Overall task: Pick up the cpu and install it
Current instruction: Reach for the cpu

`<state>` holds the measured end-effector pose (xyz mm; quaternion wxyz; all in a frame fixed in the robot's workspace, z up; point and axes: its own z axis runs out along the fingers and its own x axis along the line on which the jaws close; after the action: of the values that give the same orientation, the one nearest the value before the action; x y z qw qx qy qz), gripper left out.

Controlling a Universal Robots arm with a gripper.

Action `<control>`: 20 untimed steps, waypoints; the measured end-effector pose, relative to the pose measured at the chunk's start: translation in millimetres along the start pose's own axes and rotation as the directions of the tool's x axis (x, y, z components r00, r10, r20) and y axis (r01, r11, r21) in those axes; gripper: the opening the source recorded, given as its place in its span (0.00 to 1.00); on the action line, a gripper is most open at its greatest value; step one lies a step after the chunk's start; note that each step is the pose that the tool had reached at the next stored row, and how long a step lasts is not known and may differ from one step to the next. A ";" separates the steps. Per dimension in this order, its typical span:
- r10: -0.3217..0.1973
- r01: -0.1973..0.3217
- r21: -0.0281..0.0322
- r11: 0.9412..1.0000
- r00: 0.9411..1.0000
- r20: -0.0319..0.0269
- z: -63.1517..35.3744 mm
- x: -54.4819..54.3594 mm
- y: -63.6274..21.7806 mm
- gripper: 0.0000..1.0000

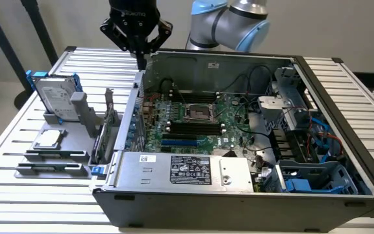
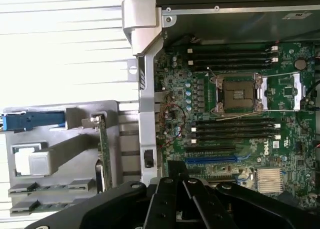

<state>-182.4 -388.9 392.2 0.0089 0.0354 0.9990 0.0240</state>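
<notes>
Nothing installed yet: cpu untouched, socket bare.
The gripper, pressed together and holding nothing, hangs over the case corner; the cpu lies on the grey rack, well apart.

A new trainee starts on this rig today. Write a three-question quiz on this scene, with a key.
1. Fill in: the gripper has its jaws ____.
2. True or false: the motherboard socket is empty.
3. The cpu lies: A) in the socket B) on the grey holder C) in the gripper.
Key: 1 shut; 2 true; 3 B.
</notes>
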 end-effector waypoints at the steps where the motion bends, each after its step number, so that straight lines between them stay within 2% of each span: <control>1: 0.000 0.000 0.000 1.000 1.000 -0.001 0.1 4.9 0.3 0.11; 6: 0.000 0.000 0.000 1.000 1.000 -0.007 1.5 27.7 0.7 0.11; 20: 0.002 -0.002 0.003 1.000 0.999 -0.041 7.4 91.4 -1.4 0.11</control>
<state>-273.5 -383.5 383.3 -0.0115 0.0359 0.9990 0.0232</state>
